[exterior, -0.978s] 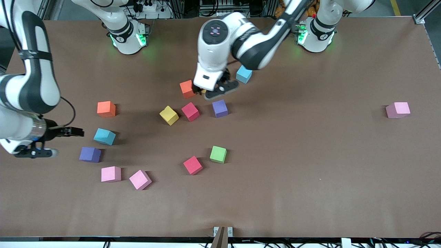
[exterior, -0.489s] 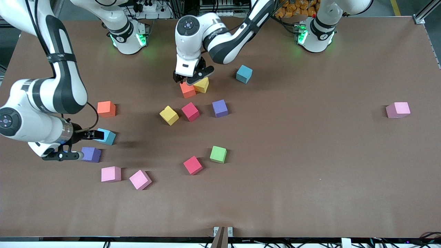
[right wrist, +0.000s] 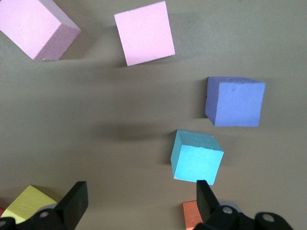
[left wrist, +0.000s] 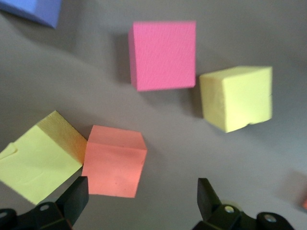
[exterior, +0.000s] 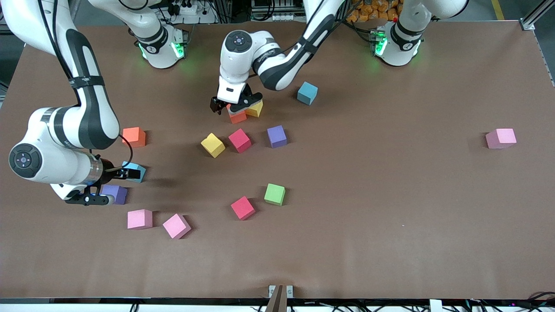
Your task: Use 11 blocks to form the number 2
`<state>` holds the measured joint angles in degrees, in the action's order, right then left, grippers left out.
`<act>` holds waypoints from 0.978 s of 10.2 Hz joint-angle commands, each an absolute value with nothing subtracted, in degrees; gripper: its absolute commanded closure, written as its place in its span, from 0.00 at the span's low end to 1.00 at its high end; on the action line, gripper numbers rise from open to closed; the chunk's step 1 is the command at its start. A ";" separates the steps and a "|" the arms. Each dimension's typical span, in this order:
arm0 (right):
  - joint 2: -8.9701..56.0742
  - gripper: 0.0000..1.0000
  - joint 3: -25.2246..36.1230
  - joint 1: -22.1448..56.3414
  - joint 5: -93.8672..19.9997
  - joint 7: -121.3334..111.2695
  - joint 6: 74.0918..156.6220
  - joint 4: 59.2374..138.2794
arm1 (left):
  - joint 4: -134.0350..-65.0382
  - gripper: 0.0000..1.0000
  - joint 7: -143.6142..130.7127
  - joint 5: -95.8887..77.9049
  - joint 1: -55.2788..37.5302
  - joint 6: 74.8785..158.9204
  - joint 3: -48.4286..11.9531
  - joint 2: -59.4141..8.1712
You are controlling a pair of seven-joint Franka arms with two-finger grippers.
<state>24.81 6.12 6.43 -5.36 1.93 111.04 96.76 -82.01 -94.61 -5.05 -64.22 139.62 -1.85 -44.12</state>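
**— Which step are you on?**

— The first row, I judge. My left pincer hangs low over the orange foam cube. It is spread wide and holds nothing. That cube touches a yellow foam cube, and the pair looks like the start of the number 2. Nothing else is joined. A red foam cube, a second yellow foam cube and a purple foam cube lie loose on the brown desk. They are a little nearer the front camera and apart from one another.

**— What does the next move call for?**

— In my left wrist view the orange foam cube sits close to one finger, not centred in the gap. It is also turned slightly against its yellow neighbour. I would shift until it is centred, then close and square it up, or fetch a third cube for the row.

**— And your other arm?**

— My right pincer is also wide and empty. It is over a light blue foam cube toward the right arm's end of the desk, with a second purple cube just beside it. To take the blue one I would centre over it, drop straight down and avoid nudging the purple one.
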 commanded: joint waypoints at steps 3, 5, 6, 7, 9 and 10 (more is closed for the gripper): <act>24.70 0.00 6.07 5.54 -6.42 2.81 113.29 98.61 | -80.51 0.00 -94.75 -1.67 -64.87 140.01 -0.88 -45.09; 24.70 0.00 6.06 5.80 -6.42 2.90 113.29 98.61 | -80.94 0.00 -94.13 -1.76 -64.86 140.01 -0.88 -45.35; 24.78 0.00 6.15 5.80 -6.42 2.90 113.29 98.61 | -81.21 0.00 -95.09 -2.63 -65.04 139.84 -1.23 -45.35; 25.22 0.00 6.15 5.71 -6.42 2.90 113.38 98.61 | -81.21 0.00 -97.62 -3.16 -65.21 139.49 -1.49 -45.35; 25.22 0.00 6.07 5.89 -6.42 2.90 113.38 98.61 | -82.08 0.00 -99.58 -3.43 -65.92 138.87 -2.02 -45.18; 25.31 0.00 6.15 5.89 -6.42 2.90 113.38 98.61 | -82.26 0.00 -99.58 -3.43 -65.92 138.69 -2.11 -45.26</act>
<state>25.11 6.32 5.98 -5.70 2.02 112.85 98.52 -81.90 -98.54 -3.07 -65.70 139.28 -2.06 -45.34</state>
